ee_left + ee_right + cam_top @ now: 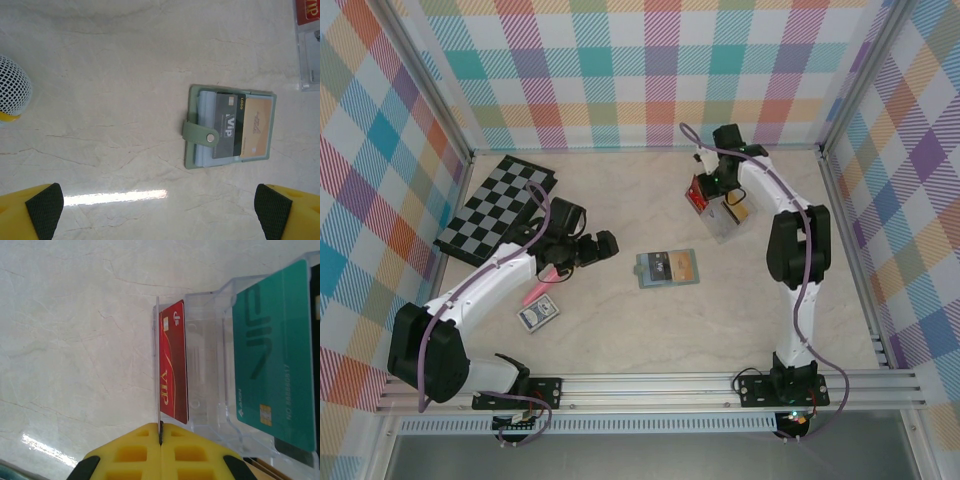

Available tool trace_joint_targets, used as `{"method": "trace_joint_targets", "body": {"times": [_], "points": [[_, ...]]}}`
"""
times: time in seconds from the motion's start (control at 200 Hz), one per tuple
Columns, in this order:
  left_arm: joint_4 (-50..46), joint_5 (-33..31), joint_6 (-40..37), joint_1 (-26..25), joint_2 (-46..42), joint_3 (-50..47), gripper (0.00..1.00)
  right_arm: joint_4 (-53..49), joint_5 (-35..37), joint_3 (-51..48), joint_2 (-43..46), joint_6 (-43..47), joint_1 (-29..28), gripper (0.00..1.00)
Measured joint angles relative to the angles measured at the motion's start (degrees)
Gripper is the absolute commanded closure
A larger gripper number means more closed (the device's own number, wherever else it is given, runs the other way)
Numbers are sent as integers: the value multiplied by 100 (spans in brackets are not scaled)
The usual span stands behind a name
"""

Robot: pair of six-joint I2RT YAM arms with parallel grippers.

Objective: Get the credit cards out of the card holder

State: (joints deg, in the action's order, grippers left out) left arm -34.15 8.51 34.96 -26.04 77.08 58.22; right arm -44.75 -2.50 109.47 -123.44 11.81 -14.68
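Ahead of the wide-open left gripper (pixel 159 212), card holder (pixel 197 133) lying unfolded, two credit cards (pixel 227 131) waiting in its slots; just beyond the clenched right gripper (pixel 160 434), red card (pixel 173 370) parked in clear tray (pixel 205 365), apparently delivered.

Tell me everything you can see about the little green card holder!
The card holder is a small grey-green wallet that looks soft and leather-like. It lies flat near the middle of the pale, marble-look table with its inside facing up. A strap with a round metal snap lies across its pale blue pockets. A dark VIP card and an orange card sit in it. Nothing else touches it.
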Motion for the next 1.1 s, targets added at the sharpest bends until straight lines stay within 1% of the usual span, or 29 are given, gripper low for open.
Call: {"method": "trace_joint_targets", "body": {"times": [0.22, 0.5, 0.595, 0.665, 0.715, 0.815, 0.945, 1.045, 1.1], "points": [[17, 109, 13, 0, 11, 0, 0, -39, -9, 404, -374, 96, 0, 100], [20, 153, 13, 0, 17, 0, 0, -92, 221, 433, -527, 251, 0, 100], [22, 181, 11, 0, 44, 0, 0, -109, 249, 433, -542, 313, 0, 95], [22, 212, 11, 0, 68, 0, 0, -129, 251, 433, -553, 367, 0, 85], [24, 227, 13, 0, 90, 0, 0, -164, 273, 459, -575, 398, 0, 80], [22, 258, 13, 0, 125, 0, 0, -214, 297, 553, -643, 380, 0, 75], [24, 299, 13, 0, 131, 0, 0, -293, 269, 584, -649, 289, 0, 73], [33, 326, 13, 0, 131, 0, 0, -291, 160, 564, -595, 83, 0, 65], [61, 361, 13, 0, 131, 0, 0, -269, 66, 428, -422, -68, 0, 61]]}}
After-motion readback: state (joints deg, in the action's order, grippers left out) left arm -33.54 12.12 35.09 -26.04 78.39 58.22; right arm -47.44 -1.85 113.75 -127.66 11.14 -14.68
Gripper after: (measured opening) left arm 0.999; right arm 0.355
